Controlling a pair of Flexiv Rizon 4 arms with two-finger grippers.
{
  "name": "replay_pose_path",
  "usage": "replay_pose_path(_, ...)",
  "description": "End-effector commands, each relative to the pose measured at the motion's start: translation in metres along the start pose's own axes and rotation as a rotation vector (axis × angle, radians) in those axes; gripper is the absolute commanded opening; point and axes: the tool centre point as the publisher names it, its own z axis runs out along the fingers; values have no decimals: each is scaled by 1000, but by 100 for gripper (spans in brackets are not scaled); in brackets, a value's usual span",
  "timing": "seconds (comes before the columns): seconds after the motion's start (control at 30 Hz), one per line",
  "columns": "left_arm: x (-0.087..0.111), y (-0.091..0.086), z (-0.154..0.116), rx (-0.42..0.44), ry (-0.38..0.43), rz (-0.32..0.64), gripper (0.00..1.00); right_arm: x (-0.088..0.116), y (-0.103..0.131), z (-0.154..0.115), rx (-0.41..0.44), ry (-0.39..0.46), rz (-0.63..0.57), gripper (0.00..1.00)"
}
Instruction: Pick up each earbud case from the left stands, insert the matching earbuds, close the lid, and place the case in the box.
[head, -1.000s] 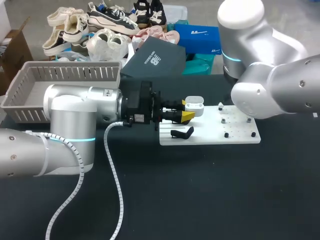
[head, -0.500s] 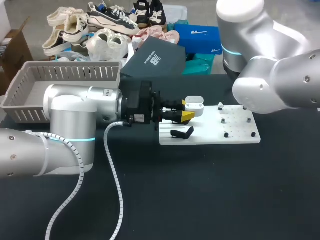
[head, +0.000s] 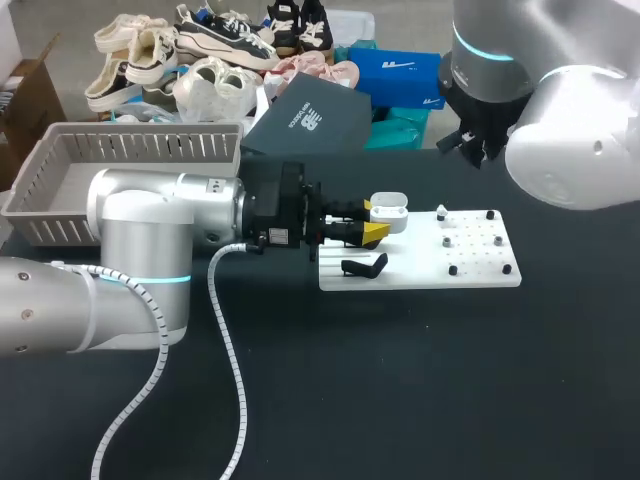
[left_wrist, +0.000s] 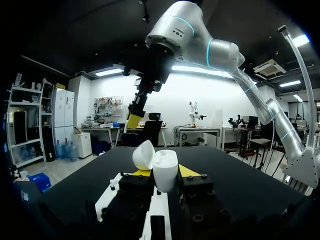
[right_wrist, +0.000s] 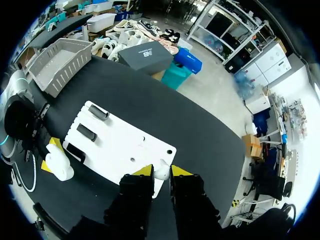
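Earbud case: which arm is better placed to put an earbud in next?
Right. The left gripper is shut on the open earbud case. The right gripper, above the white board, seems to hold a small white earbud, ready to insert.

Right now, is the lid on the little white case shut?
No: the lid stands tipped open beside the white case gripped in the left hand.

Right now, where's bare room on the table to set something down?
Bare: the black table in front of the white board, and the strip to its right. Crowded: the board's left end, where the left gripper holds the earbud case.
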Motion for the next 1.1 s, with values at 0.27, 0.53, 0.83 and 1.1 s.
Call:
replay_pose_path(0.27,0,2,0,4,0,0,0,48,67,-91,-42,-135,-27,0)
replay_pose_path(0.53,0,2,0,4,0,0,0,41,101,-94,-98,18,26,0)
replay_pose_path(0.83,0,2,0,4,0,0,0,36,129,-89,-123,87,59,0)
replay_pose_path(1.1,0,2,0,4,0,0,0,39,135,-91,-95,90,57,0)
